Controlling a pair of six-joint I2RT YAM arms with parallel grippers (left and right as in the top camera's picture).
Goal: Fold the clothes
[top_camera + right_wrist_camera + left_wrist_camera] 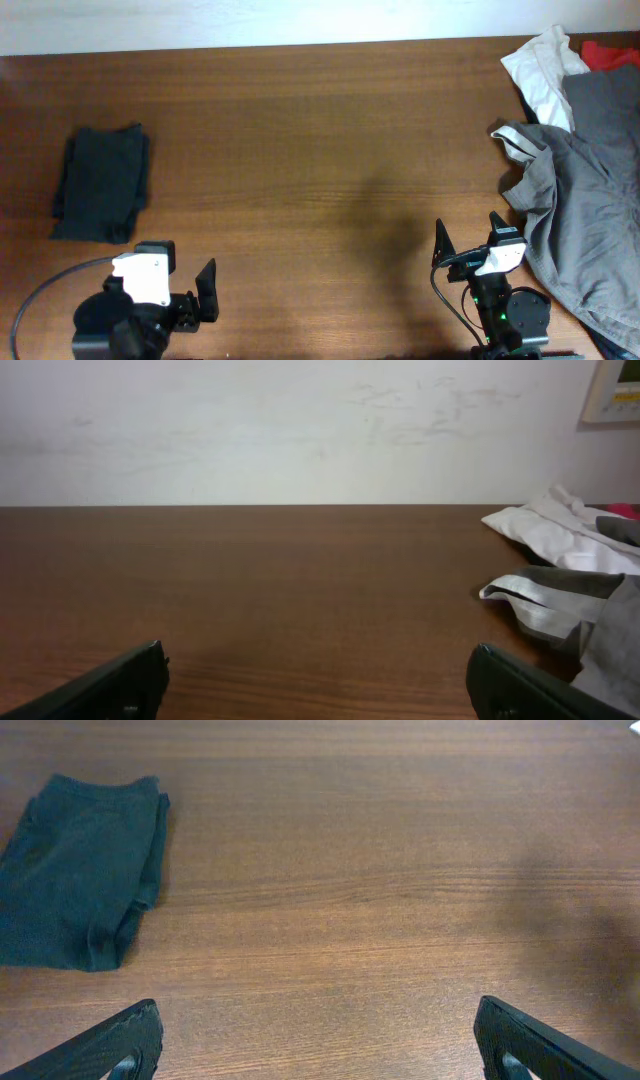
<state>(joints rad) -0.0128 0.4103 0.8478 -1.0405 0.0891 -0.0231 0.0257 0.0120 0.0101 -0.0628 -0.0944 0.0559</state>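
The clothes, a very dark T-shirt (100,185), lie folded into a compact rectangle on the left of the wooden table (320,150). The left wrist view shows the T-shirt (80,870) at its left side, with no lettering visible. My left gripper (180,268) stands open near the front edge, to the right of and nearer than the shirt. Between its fingers there is only bare wood, as its own view of the left gripper (318,1040) confirms. My right gripper (470,235) (318,680) is open too, empty, at the front right, just left of the grey garment.
A rumpled grey garment (590,220) (590,610) covers the table's right side. A white garment (545,70) (560,530) and a bit of red cloth (610,52) lie at the back right corner. A black cable (40,295) loops by the left arm's base.
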